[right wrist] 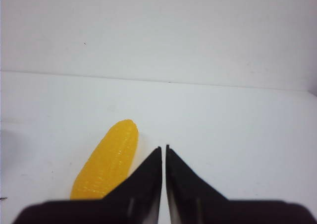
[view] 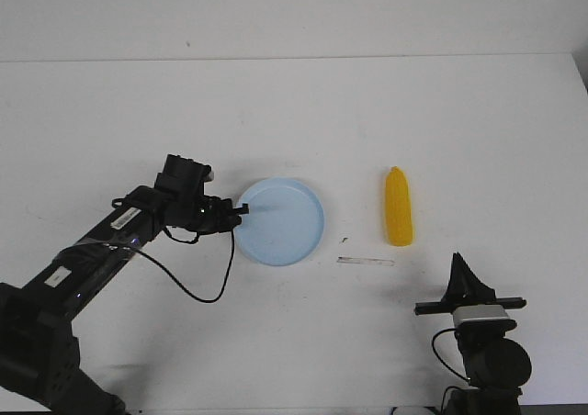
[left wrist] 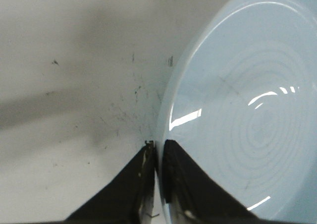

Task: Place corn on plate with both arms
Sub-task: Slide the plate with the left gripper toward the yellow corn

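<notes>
The pale-blue plate (view: pixel 280 220) is at the table's middle. My left gripper (view: pixel 241 211) is shut on the plate's left rim; in the left wrist view the rim (left wrist: pixel 166 130) runs between the two black fingers (left wrist: pixel 157 149). The yellow corn (view: pixel 398 207) lies on the table to the right of the plate, lengthwise away from me, nub at the far end. It also shows in the right wrist view (right wrist: pixel 106 160). My right gripper (view: pixel 461 270) is shut and empty, near the front edge, a little nearer than the corn and to its right.
A thin pale strip (view: pixel 365 261) lies on the table between the plate and the corn, near their front ends. The white table's far edge (view: pixel 294 59) meets a white wall. Black cable (view: pixel 197 291) loops under the left arm.
</notes>
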You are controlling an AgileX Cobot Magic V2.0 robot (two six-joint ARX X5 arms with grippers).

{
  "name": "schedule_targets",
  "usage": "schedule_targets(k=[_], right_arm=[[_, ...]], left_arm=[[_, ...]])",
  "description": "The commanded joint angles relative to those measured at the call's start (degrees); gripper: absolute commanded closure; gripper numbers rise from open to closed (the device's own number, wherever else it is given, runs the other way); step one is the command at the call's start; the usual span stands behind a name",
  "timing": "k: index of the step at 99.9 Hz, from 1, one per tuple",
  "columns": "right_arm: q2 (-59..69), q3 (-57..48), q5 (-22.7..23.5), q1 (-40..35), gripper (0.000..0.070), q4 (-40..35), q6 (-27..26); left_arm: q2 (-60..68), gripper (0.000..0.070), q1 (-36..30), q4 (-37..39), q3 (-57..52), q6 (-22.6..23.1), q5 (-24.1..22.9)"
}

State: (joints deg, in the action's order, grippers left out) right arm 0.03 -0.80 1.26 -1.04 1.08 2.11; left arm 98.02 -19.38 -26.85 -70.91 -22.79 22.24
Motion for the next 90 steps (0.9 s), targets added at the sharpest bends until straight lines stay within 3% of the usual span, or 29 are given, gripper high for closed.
schedule_targets(k=[1, 19, 35, 43, 76, 84, 90], right_arm=[[0.04, 0.07, -0.15, -0.02, 0.0684, 0.63, -0.57], [0.04, 0.07, -0.15, -0.02, 0.0684, 0.63, -0.57], [0.04, 0.07, -0.15, -0.02, 0.0684, 0.63, -0.57], [0.04, 0.07, -0.15, -0.02, 0.0684, 0.63, -0.57], [0.04, 0.07, -0.15, -0.02, 0.0684, 0.61, -0.57], [0.04, 0.07, -0.15, -0.02, 0.0684, 0.63, -0.57], [0.04, 0.07, -0.15, -0.02, 0.0684, 0.63, -0.57]], left_arm=[[1.95, 0.0699, -0.39, 0.07, -0.68, -2.38, -0.24], [3.48, 0.0683, -1.44, 0.04, -0.68, -2.36, -1.66], [3.37, 0.0450, -1.64, 0.13, -0.68, -2.32, -1.64], [2.69, 0.0416, -1.64, 0.11, -0.68, -2.14, -1.66], [-7.65, 0.0429, 0.98, 4.42, -0.66, 4.59, -1.84], [-10.21, 0.0518, 2.08, 6.54, -0.02, 7.89, -3.15], [-12.31, 0.0633, 2.86, 8.96, 1.36, 10.08, -4.83]])
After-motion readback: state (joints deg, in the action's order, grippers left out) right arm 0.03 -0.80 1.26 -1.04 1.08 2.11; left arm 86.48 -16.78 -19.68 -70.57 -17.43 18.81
